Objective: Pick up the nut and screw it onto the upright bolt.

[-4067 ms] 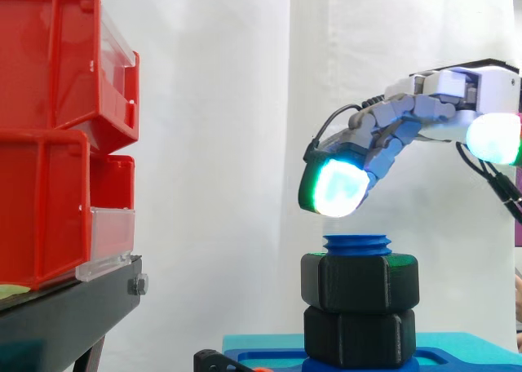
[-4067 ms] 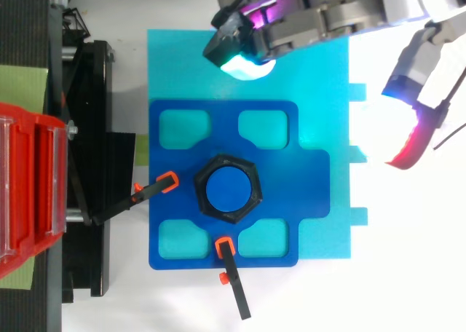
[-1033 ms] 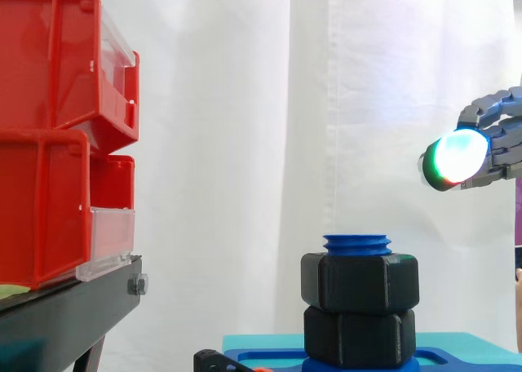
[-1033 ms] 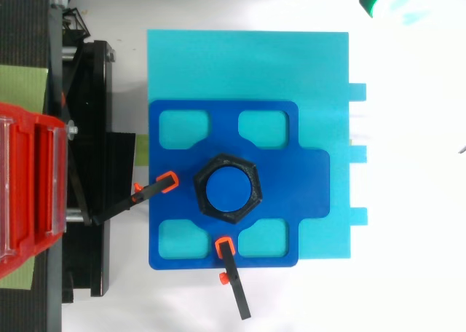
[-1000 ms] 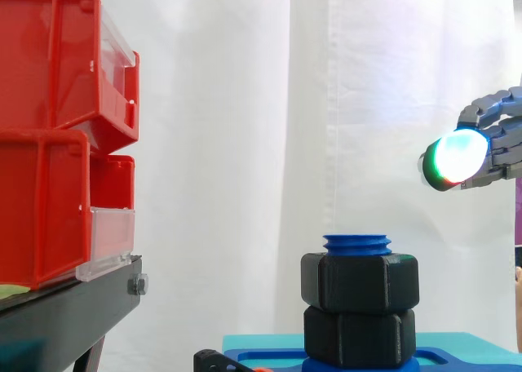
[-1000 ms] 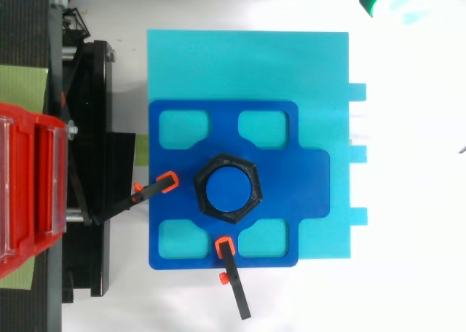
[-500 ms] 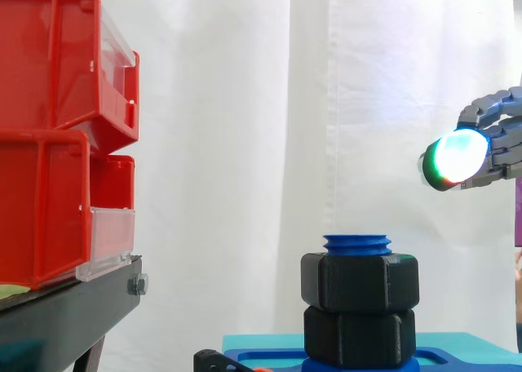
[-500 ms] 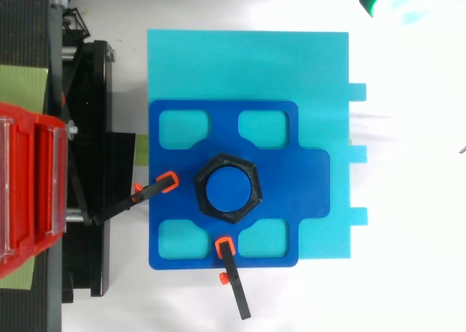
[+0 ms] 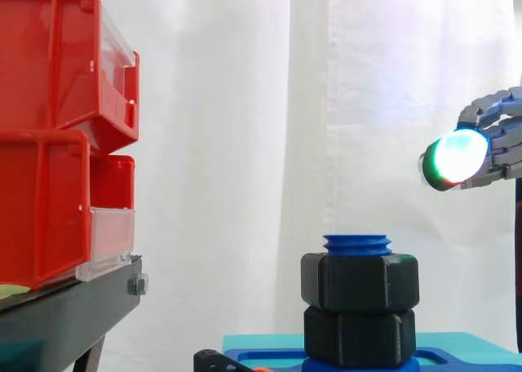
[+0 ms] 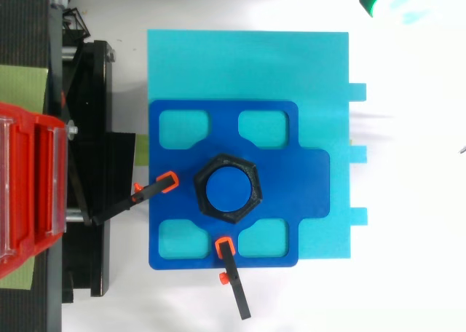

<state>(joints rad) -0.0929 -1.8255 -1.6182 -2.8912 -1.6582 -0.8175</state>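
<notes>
My hand [image 9: 492, 149] hangs at the right edge, higher than the bolt [image 9: 356, 243] and well apart from it. Open or clenched? Mostly open. The nut [image 9: 360, 282] sits threaded on the upright bolt, resting on a second nut [image 9: 360, 335] beneath.

The hand [image 9: 499, 143] shows grey ribbed links and a thick black-rimmed pad [image 9: 455, 157] glowing white-green.
</notes>
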